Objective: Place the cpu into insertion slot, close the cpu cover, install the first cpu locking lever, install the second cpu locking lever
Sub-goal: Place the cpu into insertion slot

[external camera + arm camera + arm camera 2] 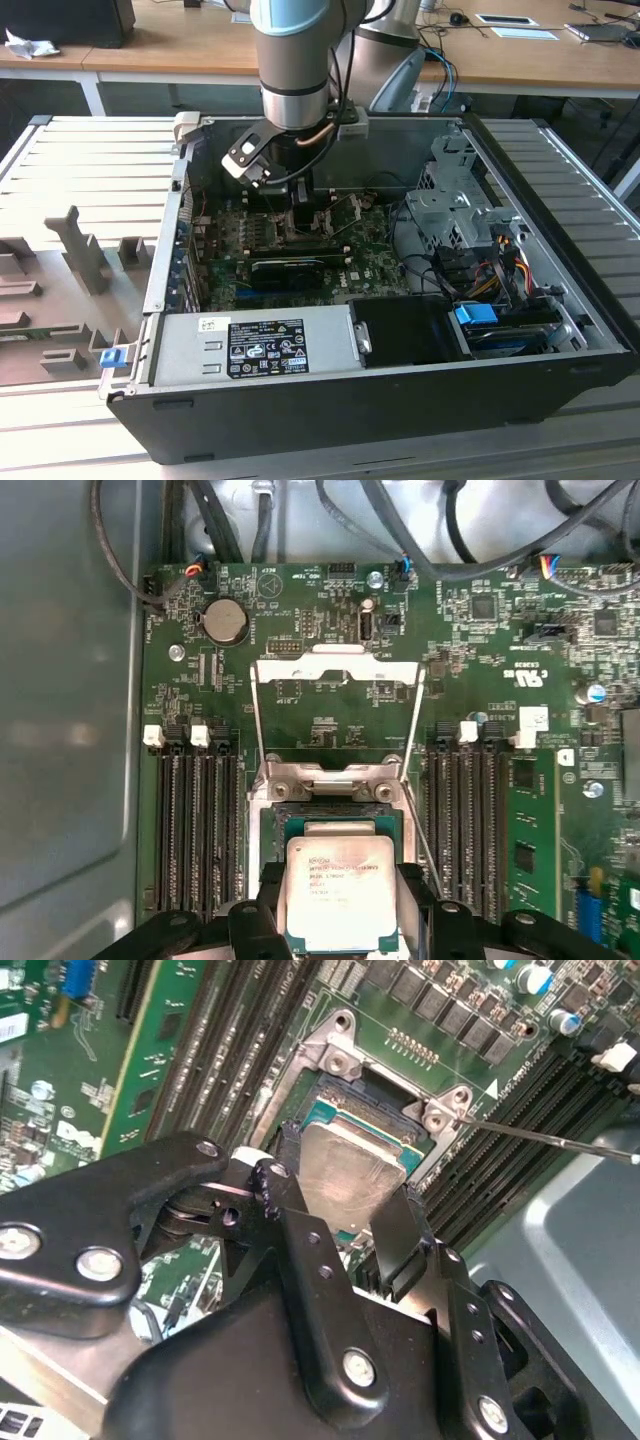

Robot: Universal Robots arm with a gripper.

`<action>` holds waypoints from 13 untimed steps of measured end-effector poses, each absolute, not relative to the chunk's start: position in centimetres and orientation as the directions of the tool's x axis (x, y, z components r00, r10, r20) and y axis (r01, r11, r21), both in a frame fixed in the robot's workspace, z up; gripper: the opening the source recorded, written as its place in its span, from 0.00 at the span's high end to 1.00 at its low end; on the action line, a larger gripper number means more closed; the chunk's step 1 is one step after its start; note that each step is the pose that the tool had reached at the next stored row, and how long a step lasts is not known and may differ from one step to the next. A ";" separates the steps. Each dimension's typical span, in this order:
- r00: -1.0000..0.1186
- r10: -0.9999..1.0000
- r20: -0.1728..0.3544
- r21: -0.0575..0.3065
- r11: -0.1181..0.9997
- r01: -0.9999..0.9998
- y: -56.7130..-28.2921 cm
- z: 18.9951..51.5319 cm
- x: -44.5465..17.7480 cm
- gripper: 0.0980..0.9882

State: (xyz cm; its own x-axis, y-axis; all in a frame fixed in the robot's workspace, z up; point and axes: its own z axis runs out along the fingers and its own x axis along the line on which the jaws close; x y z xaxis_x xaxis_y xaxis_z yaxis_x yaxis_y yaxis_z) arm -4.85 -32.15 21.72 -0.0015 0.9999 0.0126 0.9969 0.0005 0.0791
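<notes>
In both wrist views my gripper (pixel 342 1182) (pixel 341 885) is shut on the cpu (pixel 350 1165) (pixel 340 875), one black finger on each of two opposite edges. The cpu is a flat chip with a silver top and a green rim. It hangs level just over the insertion slot (pixel 365 1100) (pixel 335 813), partly covering its dark pin field. The cpu cover (pixel 335 670), a silver frame with a square window, is swung open and lies back on the green board beyond the slot. A thin locking lever (pixel 545 1140) stands free beside the slot. In the exterior view my gripper (pixel 300 195) reaches down into the open computer case.
Long black memory slots (pixel 195 830) (pixel 470 820) flank the slot on both sides. The exterior view shows a silver-grey metal box (pixel 290 268), the power supply (pixel 260 345) at the front, a drive cage (pixel 450 210) and cables (pixel 490 270) towards that view's right, and the case walls all round.
</notes>
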 end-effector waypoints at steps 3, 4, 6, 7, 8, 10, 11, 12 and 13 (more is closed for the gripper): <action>0.005 1.000 0.013 0.079 -0.006 0.997 -32.0 21.3 -4.8 0.52; 0.009 1.000 0.013 0.079 -0.010 0.997 -32.0 21.2 -4.8 0.52; 0.011 1.000 0.013 0.079 -0.012 0.997 -32.0 21.0 -4.8 0.52; 0.012 1.000 0.012 0.079 -0.012 0.997 -32.0 20.9 -4.9 0.52; 0.011 1.000 0.013 0.079 -0.012 0.997 -32.0 20.8 -4.9 0.52; 0.011 1.000 0.013 0.079 -0.012 0.997 -32.0 20.4 -4.9 0.52; 0.011 1.000 0.012 0.079 -0.012 0.997 -32.0 20.4 -4.9 0.52; 0.011 1.000 0.012 0.079 -0.012 0.997 -32.0 20.4 -4.9 0.52; 0.011 1.000 0.012 0.079 -0.012 0.997 -32.0 20.4 -4.9 0.52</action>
State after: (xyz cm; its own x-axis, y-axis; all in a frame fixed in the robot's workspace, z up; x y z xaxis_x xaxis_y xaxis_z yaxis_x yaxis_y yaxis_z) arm -4.86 -31.99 20.38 0.0115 0.9999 0.0125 0.9968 -0.0124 0.0790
